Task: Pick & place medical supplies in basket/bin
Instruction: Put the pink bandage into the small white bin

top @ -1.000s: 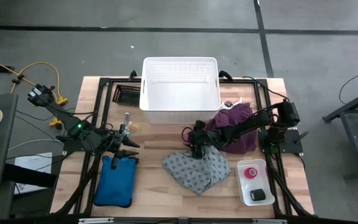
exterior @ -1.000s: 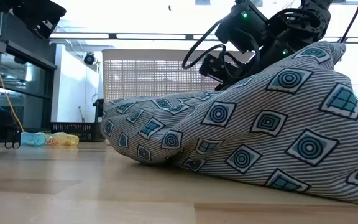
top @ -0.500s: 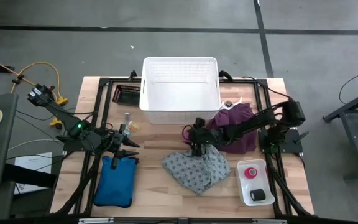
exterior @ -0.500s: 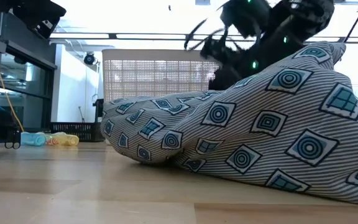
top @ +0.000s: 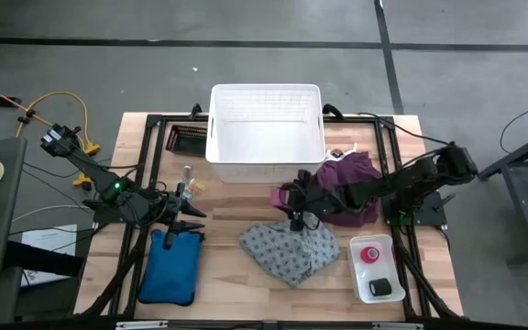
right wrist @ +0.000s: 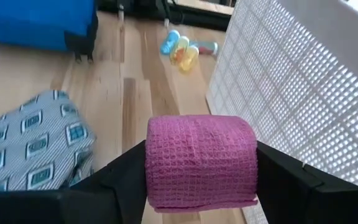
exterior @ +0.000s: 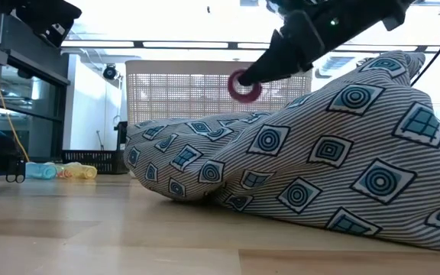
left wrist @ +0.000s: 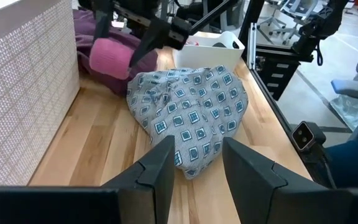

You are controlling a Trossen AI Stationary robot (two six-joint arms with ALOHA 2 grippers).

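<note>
the left gripper (top: 187, 218) hangs at about nine o'clock on the table (top: 223, 280), its jaws apart and empty, just above the top edge of a blue pouch (top: 170, 267). at twelve o'clock stands the white basket (top: 266, 124), with nothing showing inside it. a grey patterned cloth (top: 290, 250) lies bunched at about six o'clock of the table's middle. just above it, between the cloth and the basket's front wall, the right gripper (top: 295, 205) is clamped on a pink tape roll (right wrist: 201, 162), held off the table; in the low view the roll (exterior: 243, 85) shows lifted above the cloth (exterior: 312, 160). a purple cloth (top: 351, 183) lies at about two o'clock, under the right arm. at about four o'clock a small white tray (top: 374, 269) holds another pink roll (top: 370, 254) and a small black block (top: 382, 288).
</note>
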